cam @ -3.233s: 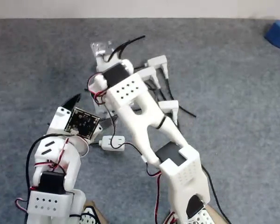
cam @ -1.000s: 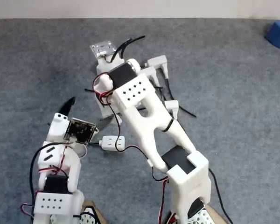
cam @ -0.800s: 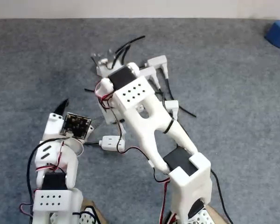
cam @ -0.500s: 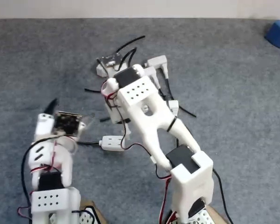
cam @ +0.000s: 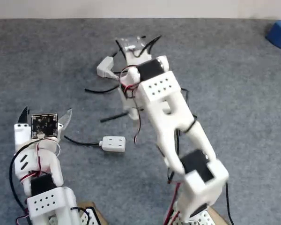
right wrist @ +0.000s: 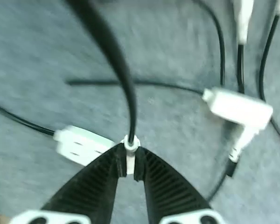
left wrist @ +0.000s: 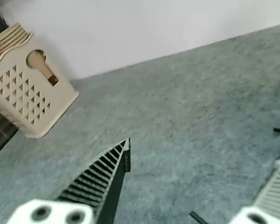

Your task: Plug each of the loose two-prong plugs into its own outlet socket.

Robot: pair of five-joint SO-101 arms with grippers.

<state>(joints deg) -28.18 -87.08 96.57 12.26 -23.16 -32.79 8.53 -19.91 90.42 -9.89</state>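
right hand (right wrist: 129, 156) clamped on plug (right wrist: 129, 142) w/ black cord (right wrist: 114, 56); left hand (left wrist: 205, 154) spread wide.

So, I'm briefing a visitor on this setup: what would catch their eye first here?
First the right claw, shut on a white plug with a black cord, at the far middle of the grey carpet among loose cords. Then the white outlet socket lying alone between the arms, and the left claw open near it.
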